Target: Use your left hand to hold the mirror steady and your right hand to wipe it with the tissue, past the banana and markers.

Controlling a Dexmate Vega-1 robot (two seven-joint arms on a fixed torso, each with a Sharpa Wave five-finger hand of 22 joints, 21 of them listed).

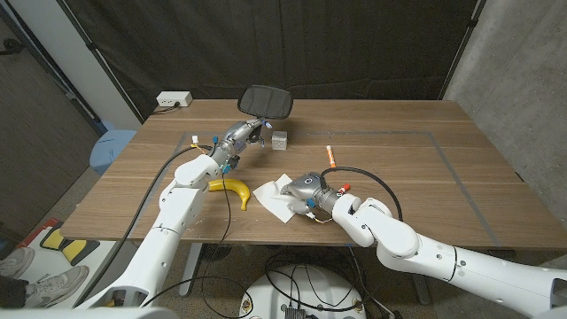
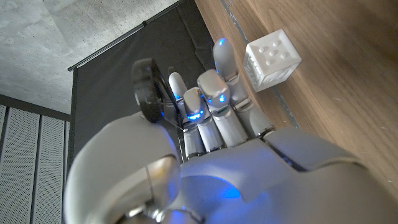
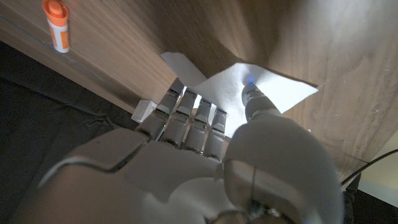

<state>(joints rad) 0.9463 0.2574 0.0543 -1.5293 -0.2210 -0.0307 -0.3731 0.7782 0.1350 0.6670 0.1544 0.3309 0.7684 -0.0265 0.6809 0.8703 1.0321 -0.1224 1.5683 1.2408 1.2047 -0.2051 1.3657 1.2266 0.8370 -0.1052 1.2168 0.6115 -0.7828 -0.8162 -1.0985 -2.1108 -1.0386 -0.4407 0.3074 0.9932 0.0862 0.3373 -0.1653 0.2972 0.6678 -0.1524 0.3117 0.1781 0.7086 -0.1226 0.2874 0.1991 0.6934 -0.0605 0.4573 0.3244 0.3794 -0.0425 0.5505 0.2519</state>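
The dark rounded mirror (image 1: 266, 100) is held up above the table by my left hand. My left hand (image 1: 243, 133) is closed around the mirror's handle. The white tissue (image 1: 275, 198) lies near the front middle. My right hand (image 1: 306, 188) sits on the tissue (image 3: 270, 87), fingers (image 3: 189, 118) curled down over it and the thumb tip pressing the sheet. A yellow banana (image 1: 232, 189) lies just left of the tissue. An orange marker (image 1: 330, 156) lies behind my right hand.
A white die-like cube (image 1: 281, 140) sits right of my left hand, close to its fingertips in the left wrist view (image 2: 272, 59). A white power strip (image 1: 174, 100) lies at the back left corner. Taped lines run across the table (image 1: 425, 177).
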